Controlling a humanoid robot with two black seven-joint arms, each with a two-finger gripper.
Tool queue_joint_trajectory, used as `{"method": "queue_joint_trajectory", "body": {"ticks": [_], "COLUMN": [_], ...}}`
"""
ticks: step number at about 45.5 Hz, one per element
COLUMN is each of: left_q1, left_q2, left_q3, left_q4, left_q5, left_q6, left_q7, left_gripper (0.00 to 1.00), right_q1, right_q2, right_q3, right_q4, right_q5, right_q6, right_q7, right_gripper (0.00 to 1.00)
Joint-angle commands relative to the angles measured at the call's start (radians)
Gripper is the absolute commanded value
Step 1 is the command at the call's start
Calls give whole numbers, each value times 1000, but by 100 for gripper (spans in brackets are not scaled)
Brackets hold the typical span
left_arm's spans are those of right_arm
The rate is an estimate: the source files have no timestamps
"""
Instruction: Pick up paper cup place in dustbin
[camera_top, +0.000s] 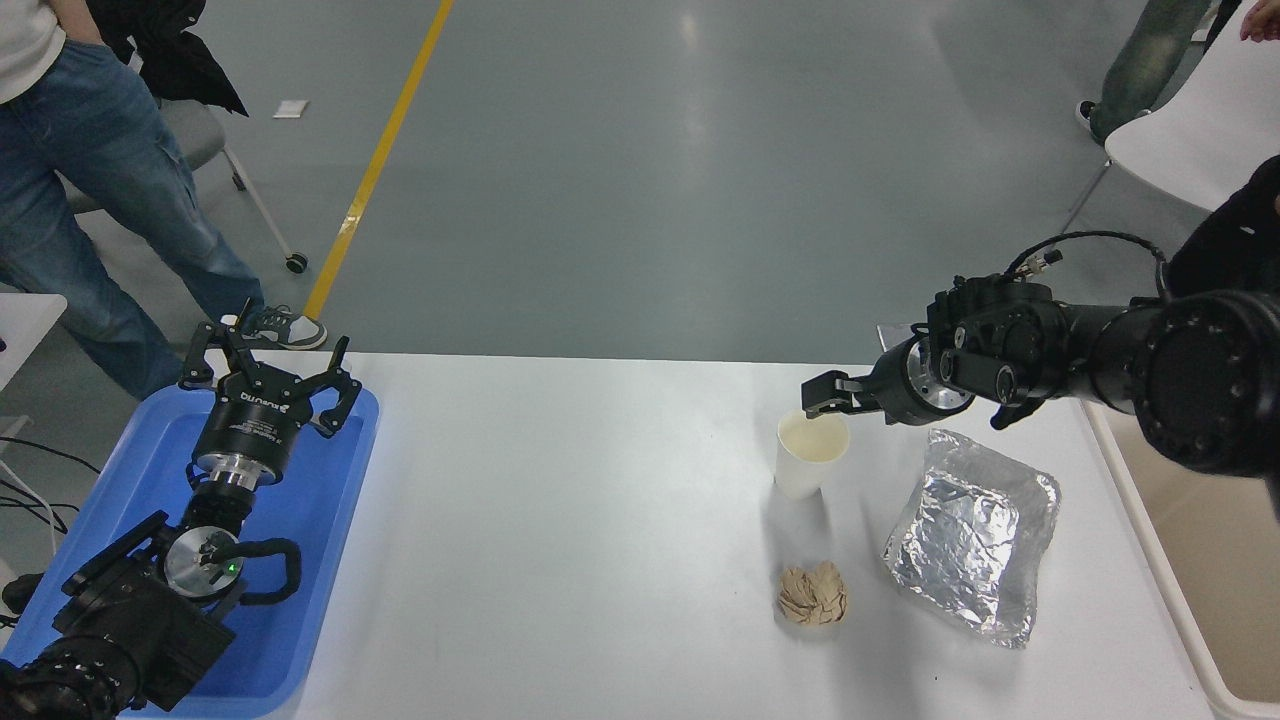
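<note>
The step in hand is judged to be the approach and grasp of the paper cup. The cup stands upright on the white table, its mouth facing up. For a sound grasp, the fingers should be brought down on either side of the cup wall, below the rolled rim, and closed gently, since thin paper is likely to buckle under heavy pressure. A sideways push should be avoided, as a light, empty-looking cup is expected to tip easily.

The right gripper is positioned at the far right edge of the cup's rim, reaching in from the right, pointing mostly downward. Nothing is held in it; its fingers are spread. Contact with the rim cannot be confirmed.

The dustbin is located at the table's right end, partly hidden by the right arm. The left gripper is parked, spread and empty, over the blue tray.
</note>
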Motion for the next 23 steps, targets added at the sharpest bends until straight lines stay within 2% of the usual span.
{"method": "queue_joint_trajectory", "body": {"ticks": [1, 9, 12, 18, 23], "left_q1": [0, 0, 0, 0, 0], "left_q2": [0, 0, 0, 0, 0], "left_q3": [0, 0, 0, 0, 0], "left_q4": [1, 1, -1, 1, 1], "left_q5": [0, 0, 0, 0, 0], "left_q6": [0, 0, 0, 0, 0], "left_q7": [0, 0, 0, 1, 0], "left_gripper": [100, 100, 100, 100, 100], "right_q1": [-79, -102, -105, -103, -96], "right_q2": [17, 25, 29, 31, 31], "right_q3": [0, 2, 0, -1, 2], "right_q4": [-42, -48, -49, -48, -46], "right_q5": [-9, -8, -9, -17, -31], "right_q6": [-52, -72, -72, -72, -72], "right_q7": [0, 2, 2, 8, 14], "right_gripper": [89, 84, 67, 21, 2]}}
